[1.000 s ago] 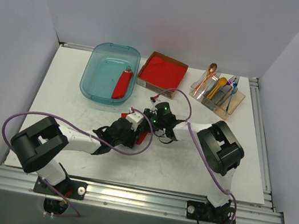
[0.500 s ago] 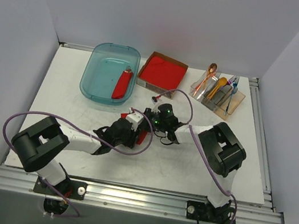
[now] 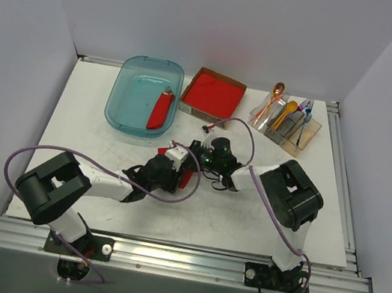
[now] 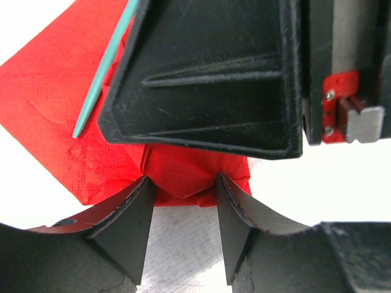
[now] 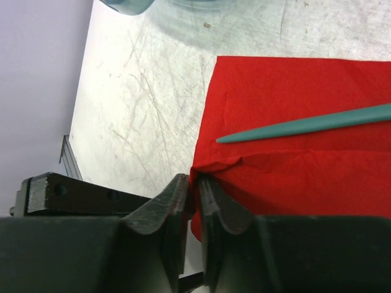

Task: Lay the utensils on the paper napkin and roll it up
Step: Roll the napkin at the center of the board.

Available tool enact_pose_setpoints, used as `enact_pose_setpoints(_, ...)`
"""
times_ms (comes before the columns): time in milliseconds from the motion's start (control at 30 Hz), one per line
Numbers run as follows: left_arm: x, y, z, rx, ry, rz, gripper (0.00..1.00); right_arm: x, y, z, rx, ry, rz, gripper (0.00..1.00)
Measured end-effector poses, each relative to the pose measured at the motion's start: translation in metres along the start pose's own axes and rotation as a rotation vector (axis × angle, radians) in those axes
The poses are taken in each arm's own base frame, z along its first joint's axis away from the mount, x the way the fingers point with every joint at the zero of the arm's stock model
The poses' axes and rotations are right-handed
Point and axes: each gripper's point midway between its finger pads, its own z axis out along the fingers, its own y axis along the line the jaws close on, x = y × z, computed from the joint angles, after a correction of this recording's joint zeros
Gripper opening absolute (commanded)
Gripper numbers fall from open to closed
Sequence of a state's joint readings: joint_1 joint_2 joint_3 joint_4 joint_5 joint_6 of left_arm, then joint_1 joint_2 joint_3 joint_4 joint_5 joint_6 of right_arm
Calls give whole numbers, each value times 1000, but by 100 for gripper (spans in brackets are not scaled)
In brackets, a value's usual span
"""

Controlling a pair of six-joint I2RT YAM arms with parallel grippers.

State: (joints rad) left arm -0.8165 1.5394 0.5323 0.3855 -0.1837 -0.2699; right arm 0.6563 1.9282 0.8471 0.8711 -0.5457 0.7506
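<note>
A white table (image 3: 85,172) sits inside plain grey walls. Both arms reach in and meet near the middle of it.

The paper napkin (image 5: 287,159) lies partly folded on the table, right under both grippers. It is bright red.

The right gripper (image 5: 195,183) has its two fingers almost together. There is only a thin slit between them. The near edge of the napkin goes up into that slit, so the fingers are pinching it. The paper is wrinkled just past the fingertips.

A thin teal utensil (image 5: 305,125) lies on the napkin, a bit beyond the right fingers. Only its handle shows.

The left gripper (image 4: 184,182) has its fingers about half way apart. A folded bit of the napkin sits between the tips. I cannot tell if they press on it. The black body of the right gripper is very close in front of it.

Far past both grippers are a see-through blue-green tub (image 3: 130,108) with a red roll (image 3: 160,110) inside, a brown box (image 3: 213,93) of red paper, and a clear holder (image 3: 285,124) with more cutlery.
</note>
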Motion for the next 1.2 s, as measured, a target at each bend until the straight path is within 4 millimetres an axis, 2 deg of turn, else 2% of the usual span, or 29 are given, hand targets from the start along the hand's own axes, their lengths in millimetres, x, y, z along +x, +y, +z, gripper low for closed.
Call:
enact_pose_setpoints(67,0,0,0,0,0,0,52,-2,2,0,-9,-8,1,22)
enact_pose_setpoints(200,0,0,0,0,0,0,52,-4,1,3,-23,-23,-3,40)
enact_pose_setpoints(300,0,0,0,0,0,0,51,-4,-2,5,-22,-24,-2,47)
enact_pose_setpoints(567,1,0,0,0,2,0,50,-18,-12,-3,-21,-72,8,50)
enact_pose_setpoints(733,1,0,1,1,-1,0,50,-17,-18,-11,-26,-84,32,61)
enact_pose_setpoints(867,0,-1,1,1,-1,0,49,-17,-17,-16,-41,-93,43,61)
enact_pose_setpoints(1033,1,0,1,1,-1,0,49,-18,-7,-27,-79,-113,37,56)
enact_pose_setpoints(1200,0,-1,2,1,-1,0,49,-17,2,-33,-123,-122,40,39)
